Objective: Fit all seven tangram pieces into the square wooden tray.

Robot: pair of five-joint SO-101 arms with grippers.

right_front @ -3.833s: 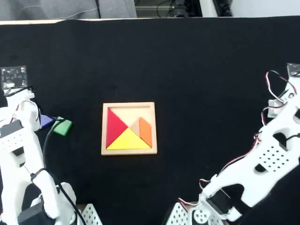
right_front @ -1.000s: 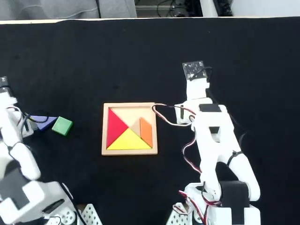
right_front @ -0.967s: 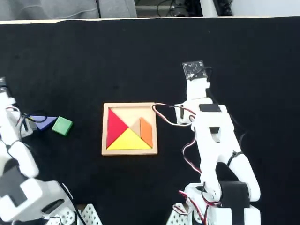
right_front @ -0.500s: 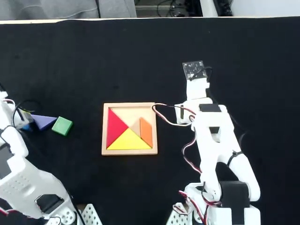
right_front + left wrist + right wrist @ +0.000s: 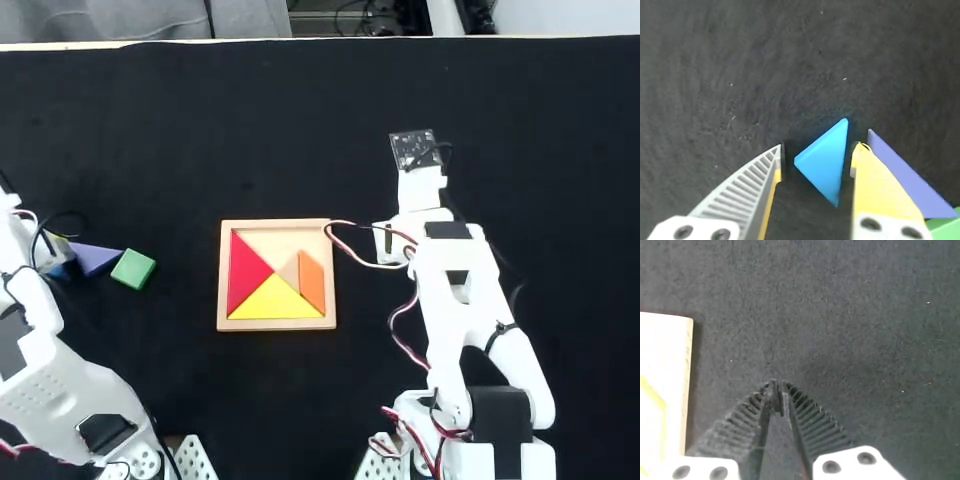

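The square wooden tray [image 5: 275, 224] lies mid-table and holds a red triangle [image 5: 245, 270], a yellow triangle [image 5: 274, 300], an orange parallelogram [image 5: 312, 280] and a small tan triangle [image 5: 289, 270]. A purple triangle [image 5: 96, 259] and a green square [image 5: 133, 269] lie on the cloth to its left. In the left wrist view my left gripper [image 5: 817, 148] stands open astride a blue triangle [image 5: 825, 160], with the purple triangle [image 5: 905, 181] just beside one finger. My right gripper [image 5: 776, 386] is shut and empty above bare cloth, a little beyond the tray's right rim [image 5: 686, 370].
Black cloth covers the table [image 5: 520, 110]. The right arm [image 5: 455, 300] stands upright just right of the tray. The left arm [image 5: 30, 330] fills the front left corner. A corner of the green square [image 5: 946, 229] shows beside the purple triangle.
The left arm has swung and lowered at the left edge, uncovering more of the purple triangle. The right arm, the tray and its pieces have kept still over the last second.
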